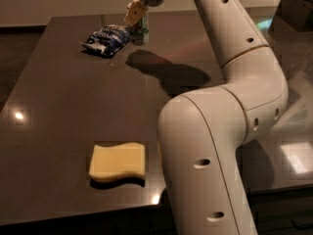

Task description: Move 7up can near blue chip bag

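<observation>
Just beside the blue chip bag, the claw is clamped on the upper part of the 7up can, which is likely light, stiff and slick.

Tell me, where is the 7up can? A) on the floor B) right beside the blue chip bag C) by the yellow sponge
B: the gripper holds the 7up can right beside the blue chip bag, far from the yellow sponge.
</observation>
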Tool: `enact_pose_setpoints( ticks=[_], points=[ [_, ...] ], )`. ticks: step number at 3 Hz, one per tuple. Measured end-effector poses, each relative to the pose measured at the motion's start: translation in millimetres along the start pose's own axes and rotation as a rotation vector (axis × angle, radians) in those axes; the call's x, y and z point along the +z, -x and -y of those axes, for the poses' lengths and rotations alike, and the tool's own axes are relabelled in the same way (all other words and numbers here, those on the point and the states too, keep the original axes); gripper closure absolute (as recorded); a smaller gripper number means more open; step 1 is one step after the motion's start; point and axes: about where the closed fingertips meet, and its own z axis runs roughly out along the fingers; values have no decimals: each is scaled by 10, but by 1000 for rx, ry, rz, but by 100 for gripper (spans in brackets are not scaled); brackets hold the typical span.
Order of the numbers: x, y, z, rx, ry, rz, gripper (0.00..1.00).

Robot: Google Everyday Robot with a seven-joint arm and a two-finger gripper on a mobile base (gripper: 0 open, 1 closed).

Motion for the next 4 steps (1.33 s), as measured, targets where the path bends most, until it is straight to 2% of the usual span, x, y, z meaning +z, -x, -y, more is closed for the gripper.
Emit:
enact_pose_setpoints(
  ticks=[1,3,4],
  points=[
    [0,0,0,0,0,0,100],
    [220,-15,39,71,-27,-5,100],
    [388,-40,-11,92,-15,-11,100]
  ],
)
